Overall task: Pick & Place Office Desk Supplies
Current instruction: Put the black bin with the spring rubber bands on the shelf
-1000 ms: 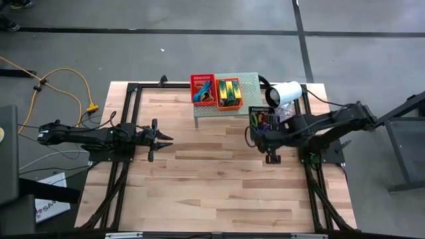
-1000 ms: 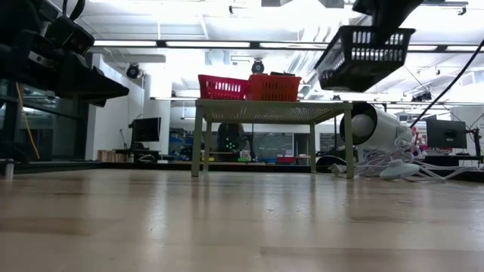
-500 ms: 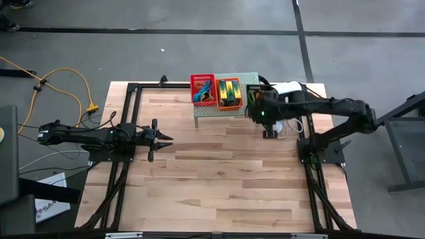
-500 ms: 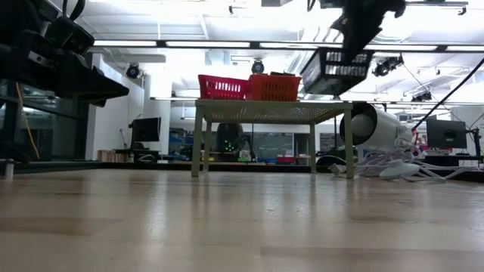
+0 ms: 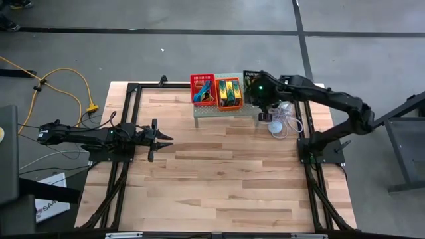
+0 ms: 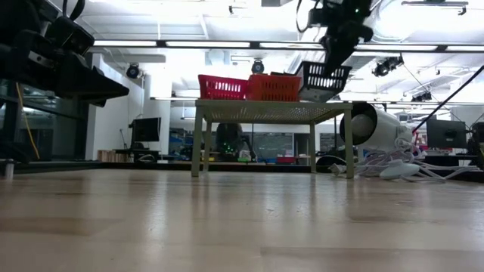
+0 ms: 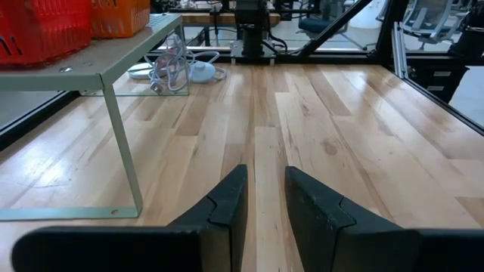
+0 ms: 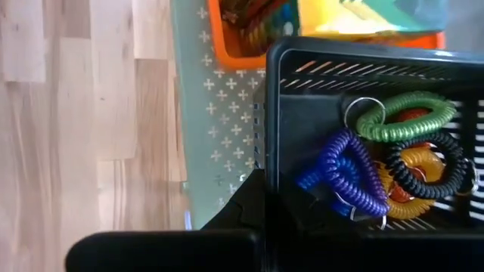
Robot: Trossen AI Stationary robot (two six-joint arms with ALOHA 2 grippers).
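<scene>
We saw the right gripper (image 5: 254, 89) swing the black basket (image 6: 324, 80) of coiled loops (image 8: 378, 159) over from beside the lamp (image 6: 372, 125) — fingers pinching its wall. It hung tilted just above the shelf's (image 5: 248, 79) right end beside the orange basket (image 5: 229, 92), so placing looked close; left gripper (image 7: 265, 208) idled slightly parted at the table's left edge.

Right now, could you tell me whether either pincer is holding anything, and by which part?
The right pincer grips the black basket of coiled loops by its rim wall, above the pale-green shelf. The left pincer holds nothing.

On my wooden table (image 5: 219, 172) stands a pale-green perforated shelf (image 5: 229, 111); a white cylindrical device (image 6: 374, 125) lies beside it, with tangled white cables (image 5: 287, 123).
</scene>
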